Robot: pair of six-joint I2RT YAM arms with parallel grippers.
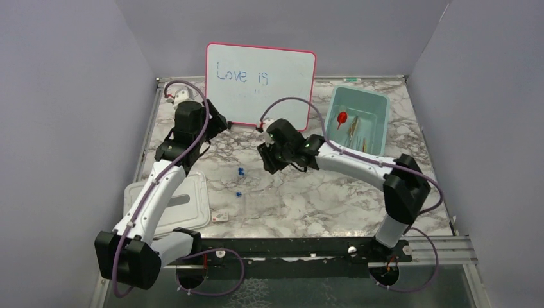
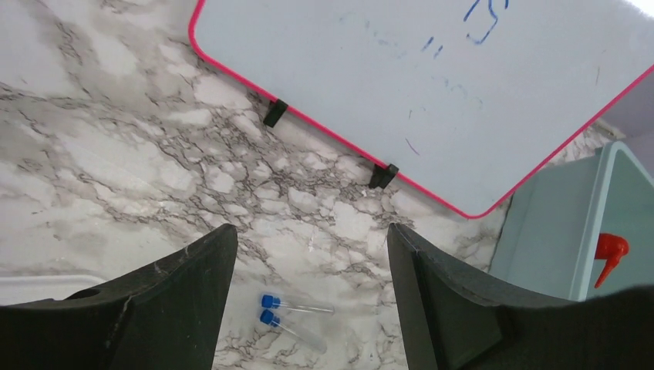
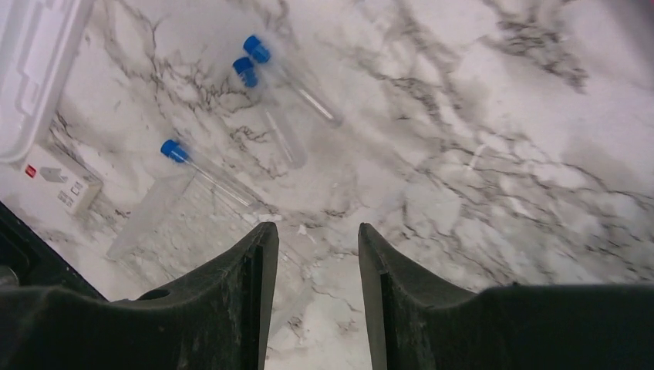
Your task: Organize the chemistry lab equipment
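Note:
Three blue-capped tubes lie on the marble table: a pair (image 1: pixel 240 171) and a single one (image 1: pixel 238 193). The left wrist view shows the pair (image 2: pixel 294 317) below and between the fingers. All three appear in the right wrist view: the pair (image 3: pixel 271 100) and the single tube (image 3: pixel 207 173), with a faint clear rack (image 3: pixel 150 216) beside it. A teal bin (image 1: pixel 360 92) holds the red-nozzle bottle (image 1: pixel 342 118) and tools (image 1: pixel 356 130). My left gripper (image 1: pixel 220 126) (image 2: pixel 310 231) is open and empty. My right gripper (image 1: pixel 267 161) (image 3: pixel 316 227) is open and empty, to the right of the tubes.
A pink-framed whiteboard (image 1: pixel 260 83) stands at the back. A white lid (image 1: pixel 173 204) lies front left, with a small white block (image 1: pixel 220 218) beside it. The bin's wall (image 2: pixel 555 223) and red nozzle (image 2: pixel 611 251) show right of the left gripper.

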